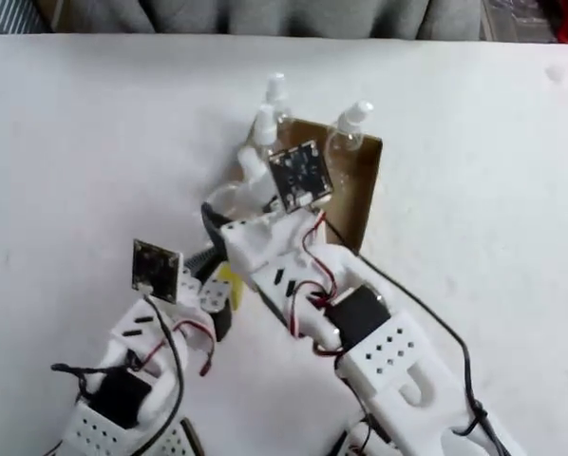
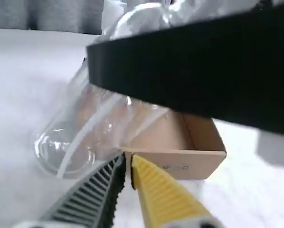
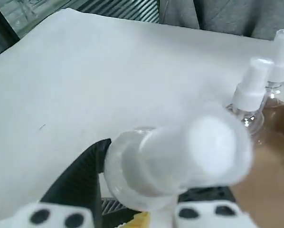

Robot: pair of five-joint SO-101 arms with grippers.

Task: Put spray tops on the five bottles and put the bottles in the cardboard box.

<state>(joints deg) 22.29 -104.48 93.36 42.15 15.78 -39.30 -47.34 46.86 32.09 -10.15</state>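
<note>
My right gripper [image 1: 238, 190] is shut on a clear bottle [image 2: 80, 137] that carries a white spray top [image 3: 180, 156]. It holds the bottle tilted at the near left edge of the cardboard box [image 1: 355, 185]. The bottle's base hangs just outside the box wall [image 2: 189, 154], and the right gripper's black finger [image 2: 194, 71] crosses over the bottle. Three more clear bottles with white spray tops [image 1: 263, 123] [image 1: 276, 87] [image 1: 350, 119] stand at the box's far side. My left gripper [image 2: 127, 166] is shut on nothing, low over the table just short of the held bottle's base.
The two arms [image 1: 379, 351] stand close together at the table's near side, the left one [image 1: 132, 380] below and left of the box. Bare white table [image 1: 94, 142] lies to the left, far side and right. Grey fabric [image 1: 312, 14] hangs behind the table's far edge.
</note>
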